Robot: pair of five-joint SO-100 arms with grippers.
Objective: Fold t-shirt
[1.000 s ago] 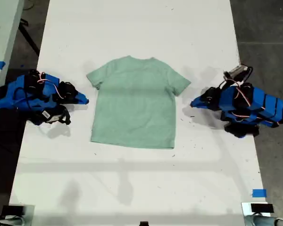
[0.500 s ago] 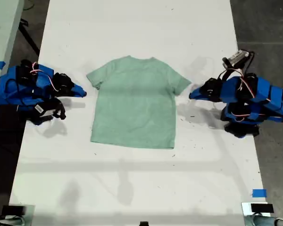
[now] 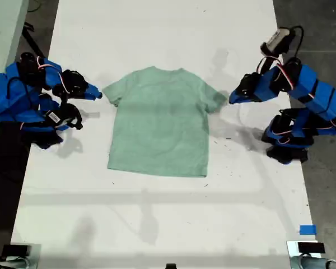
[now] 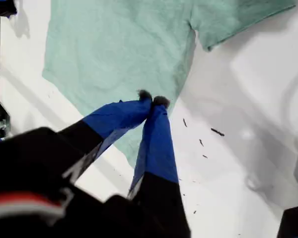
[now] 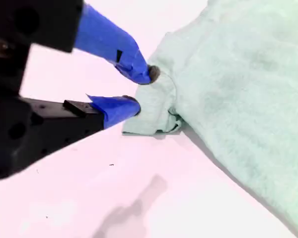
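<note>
1. Currently the t-shirt (image 3: 159, 123) lies flat and unfolded on the white table (image 3: 157, 33), collar toward the far edge, hem toward the near edge, between my two sets of fingers.
2. Pale mint cloth, no print. Body smooth; both short sleeves spread outward.
3. My second gripper (image 3: 97, 94) sits at the sleeve on the exterior view's left (image 3: 111, 92). In the second wrist view the gripper (image 5: 141, 90) has its blue fingertips (image 5: 139, 69) parted, one on each side of the sleeve's rumpled edge (image 5: 159, 111). The upper tip hovers above the cloth; the lower tip is just beside it. Fingers not pressed together; no firm pinch to be seen.
4. The shirt body (image 5: 238, 74) spreads away beyond those fingertips.
5. My first gripper (image 3: 232, 100) is raised just beside the sleeve on the exterior view's right (image 3: 215, 100). In the first wrist view the gripper (image 4: 153, 98) is clenched, tip against tip, nothing visible between the tips.
6. Beyond the clenched tips in that view: shirt body (image 4: 119, 44), its side edge and one sleeve (image 4: 238, 17). Whether the tips touch cloth, I cannot tell.
7. Small black specks (image 4: 217, 132) on the table beside my first gripper's fingers, clear of the shirt.
8. A blue tape mark (image 3: 307, 230) lies well apart from both grippers, near the table's near corner on the exterior view's right.
</note>
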